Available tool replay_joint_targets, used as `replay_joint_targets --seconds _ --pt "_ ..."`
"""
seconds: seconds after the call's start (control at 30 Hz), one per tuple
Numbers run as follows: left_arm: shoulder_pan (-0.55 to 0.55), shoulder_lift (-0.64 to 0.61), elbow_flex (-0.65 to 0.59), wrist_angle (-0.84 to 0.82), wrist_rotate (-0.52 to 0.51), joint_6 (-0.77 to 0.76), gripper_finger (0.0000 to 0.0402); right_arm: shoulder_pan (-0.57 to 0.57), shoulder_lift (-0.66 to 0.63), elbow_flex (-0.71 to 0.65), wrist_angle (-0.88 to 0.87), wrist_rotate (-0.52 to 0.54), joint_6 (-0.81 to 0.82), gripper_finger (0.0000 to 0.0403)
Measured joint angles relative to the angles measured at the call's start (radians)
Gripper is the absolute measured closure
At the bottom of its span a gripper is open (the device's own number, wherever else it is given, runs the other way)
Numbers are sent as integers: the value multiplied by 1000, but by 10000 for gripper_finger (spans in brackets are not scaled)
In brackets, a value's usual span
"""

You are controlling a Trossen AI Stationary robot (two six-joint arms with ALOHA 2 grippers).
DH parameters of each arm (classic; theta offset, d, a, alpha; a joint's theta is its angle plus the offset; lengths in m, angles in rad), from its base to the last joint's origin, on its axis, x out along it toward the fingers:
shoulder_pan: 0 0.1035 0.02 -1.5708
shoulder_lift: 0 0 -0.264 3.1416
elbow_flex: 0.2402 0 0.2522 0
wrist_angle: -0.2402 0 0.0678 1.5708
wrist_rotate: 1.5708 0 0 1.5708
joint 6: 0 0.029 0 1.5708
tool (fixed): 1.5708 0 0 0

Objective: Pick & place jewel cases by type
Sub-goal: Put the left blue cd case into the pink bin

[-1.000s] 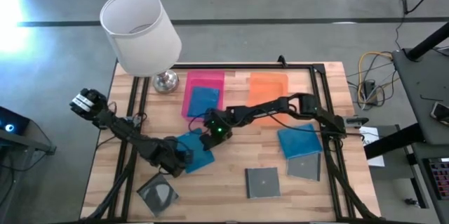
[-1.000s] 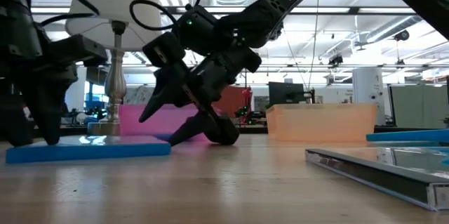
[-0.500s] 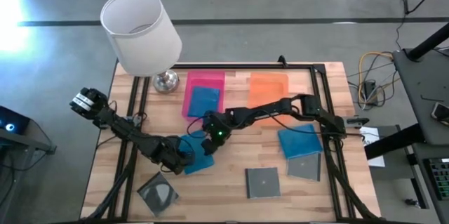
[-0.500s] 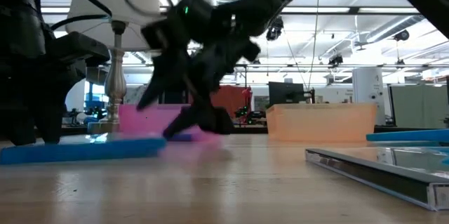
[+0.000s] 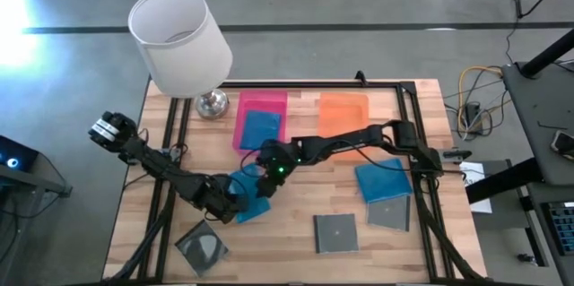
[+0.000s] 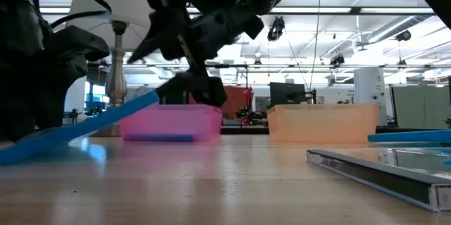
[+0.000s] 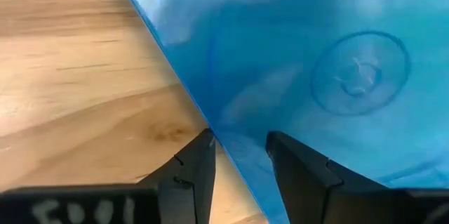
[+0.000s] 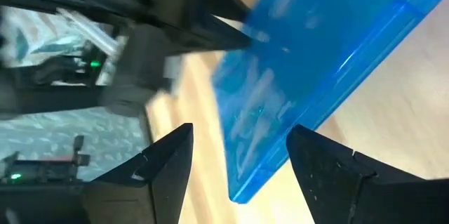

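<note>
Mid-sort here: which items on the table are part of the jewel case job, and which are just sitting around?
Part of the job:
- tilted blue case between left gripper and right gripper
- blue case in pink tray
- blue case on the right
- three grey cases
- pink tray, orange tray

Lying about:
- lamp

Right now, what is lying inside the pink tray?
One blue jewel case lies flat inside the pink tray. Whether anything lies beneath that case cannot be seen, because it covers the floor there.
</note>
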Motion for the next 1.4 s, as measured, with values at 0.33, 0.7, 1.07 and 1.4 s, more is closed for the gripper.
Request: replay_joint_targets --seconds 0.33,0.7,1.07,1.4 --pt "1 4 -2 47 -69 9 288 9 -8 30 110 -24 -24 179" --pt "1 3 -2 47 -62 7 288 -28 -73 59 -439 105 -166 179" --pt "1 2 18 44 -75 20 288 -70 -94 -137 -478 258 -100 179" --pt "20 22 85 87 -163 94 288 -69 -113 -361 -173 255 104 179"
